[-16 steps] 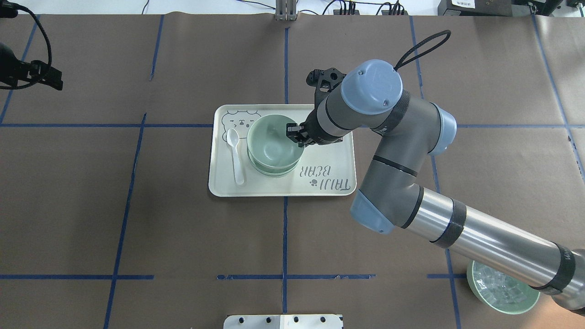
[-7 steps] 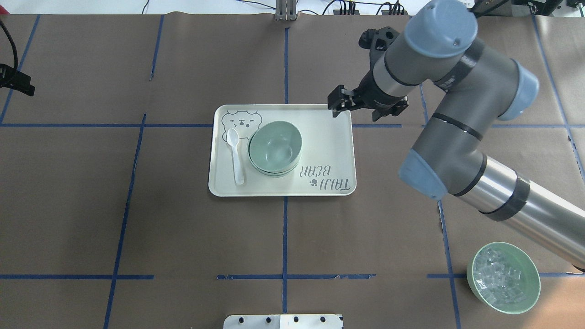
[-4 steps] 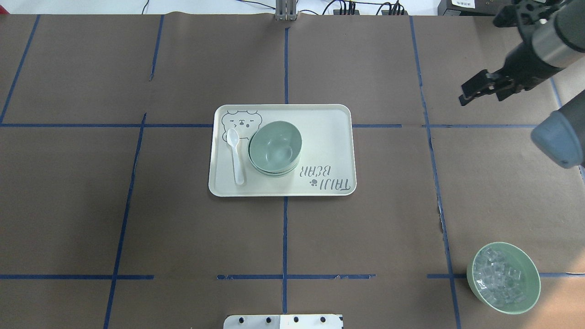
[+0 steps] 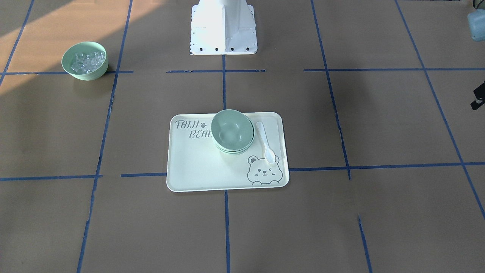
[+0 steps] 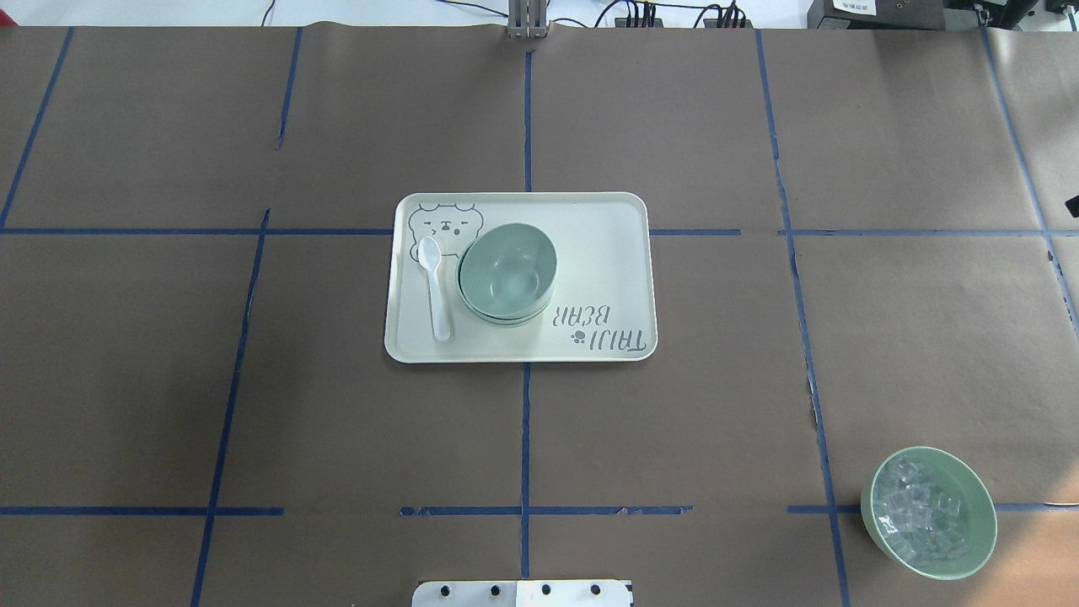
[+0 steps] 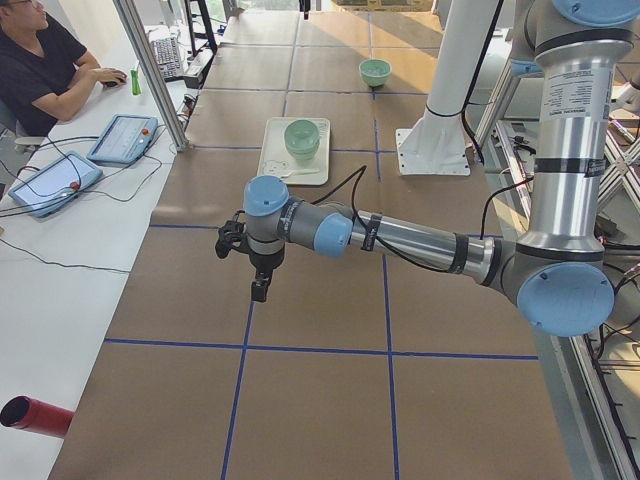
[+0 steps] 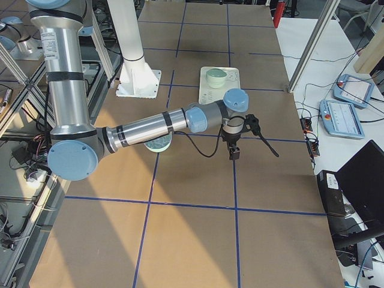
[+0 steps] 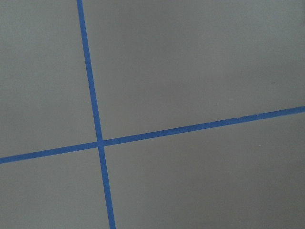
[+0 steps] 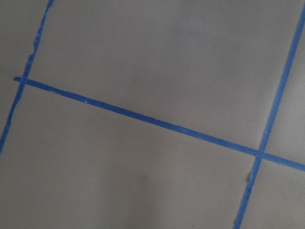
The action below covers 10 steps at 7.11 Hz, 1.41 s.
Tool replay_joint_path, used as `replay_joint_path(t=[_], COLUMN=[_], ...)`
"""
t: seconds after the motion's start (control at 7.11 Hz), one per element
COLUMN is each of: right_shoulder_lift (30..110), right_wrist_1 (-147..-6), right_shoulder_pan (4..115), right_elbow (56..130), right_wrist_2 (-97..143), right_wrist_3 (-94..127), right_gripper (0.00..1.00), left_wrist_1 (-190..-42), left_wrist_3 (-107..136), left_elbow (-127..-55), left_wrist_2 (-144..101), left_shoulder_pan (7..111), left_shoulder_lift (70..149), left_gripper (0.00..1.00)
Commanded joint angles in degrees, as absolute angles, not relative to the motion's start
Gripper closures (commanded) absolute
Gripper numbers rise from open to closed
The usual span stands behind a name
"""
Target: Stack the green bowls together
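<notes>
The green bowls [image 5: 507, 271] sit nested in one stack on the cream tray [image 5: 590, 253], the top bowl slightly tilted; the stack also shows in the front view [image 4: 232, 131]. No gripper is near them. My left gripper [image 6: 258, 290] hangs over bare paper far to the tray's left; only a black sliver of it [image 4: 478, 99] shows in the front view. My right gripper [image 7: 233, 154] hangs over bare paper far to the tray's right. I cannot tell whether either is open or shut. Both wrist views show only brown paper and blue tape.
A white spoon [image 5: 434, 287] lies on the tray beside the stack. A green bowl of clear ice-like cubes [image 5: 929, 512] stands near the robot's right front corner. The robot base [image 4: 222, 26] stands at the table edge. An operator sits at a side desk [image 6: 45, 70].
My right gripper has let go of the top bowl's rim, risen and swung away to the right, out of the overhead view. The left gripper has also left that view. The stack stays put.
</notes>
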<state>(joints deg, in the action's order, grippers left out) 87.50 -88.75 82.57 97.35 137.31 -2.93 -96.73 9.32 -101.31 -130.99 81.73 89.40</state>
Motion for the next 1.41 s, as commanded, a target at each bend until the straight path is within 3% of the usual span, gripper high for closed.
replay_joint_path(t=[0.0, 0.56, 1.27], right_shoulder_lift=[88.24, 88.94, 89.03], right_wrist_1=[-88.42, -88.51, -88.51], right_shoulder_pan=[86.4, 89.12, 90.7], right_elbow=[91.5, 90.8, 89.56], right_wrist_2=[139.22, 138.78, 138.69], right_wrist_3=[-6.86, -6.42, -5.89], right_gripper=[0.0, 0.0, 0.0], left_wrist_1=[-96.77, -96.68, -92.99], left_wrist_3=[6.33, 6.33, 6.33], left_elbow=[-99.15, -97.13, -97.99], left_wrist_2=[-131.04, -135.06, -135.18], left_shoulder_pan=[85.06, 86.74, 88.42], left_shoulder_lift=[87.9, 83.94, 84.99], left_gripper=[0.0, 0.0, 0.0])
